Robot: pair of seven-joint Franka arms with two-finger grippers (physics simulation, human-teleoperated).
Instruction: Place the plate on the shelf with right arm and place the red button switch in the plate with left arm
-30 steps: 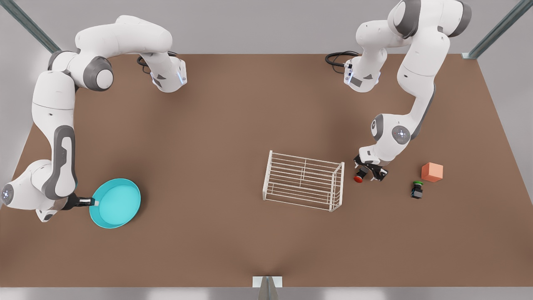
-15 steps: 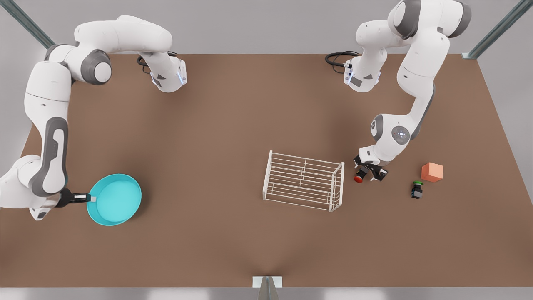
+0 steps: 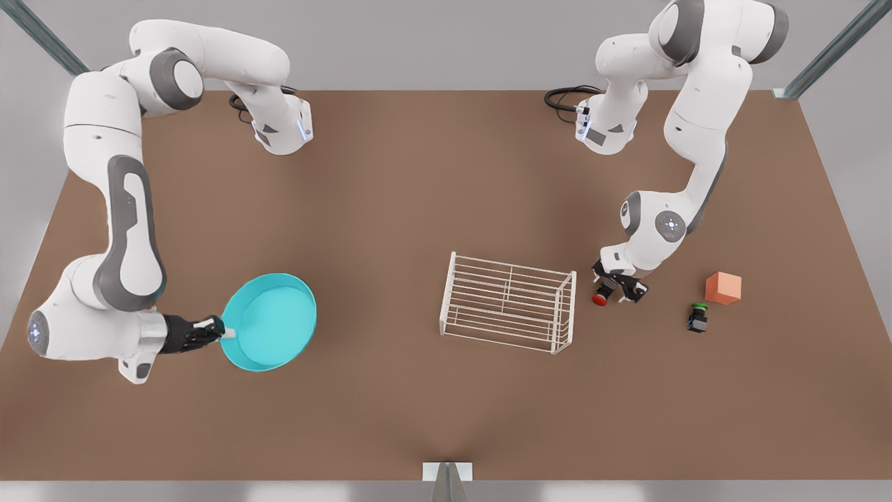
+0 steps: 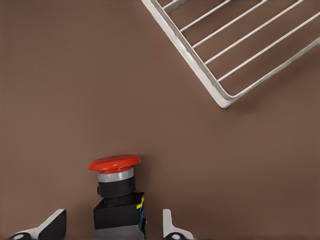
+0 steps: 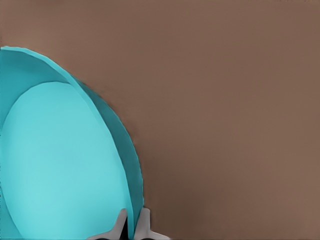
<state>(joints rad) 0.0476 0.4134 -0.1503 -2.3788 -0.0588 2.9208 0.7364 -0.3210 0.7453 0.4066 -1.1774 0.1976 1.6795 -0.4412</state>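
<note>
Plate (image 3: 270, 322) carried rightward toward shelf (image 3: 507, 301); table between bare.

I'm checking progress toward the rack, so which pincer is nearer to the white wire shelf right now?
Left. The left pincer sits just off the white wire shelf at the front view's right, open around the red button switch. The right pincer is far off at the front view's left, clamping the turquoise plate.

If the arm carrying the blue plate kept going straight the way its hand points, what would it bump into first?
Probably the shelf. The right gripper, fingers shut on the plate's rim, points toward the front view's right across bare table. Its height is unclear, so the plate might pass over it.
</note>
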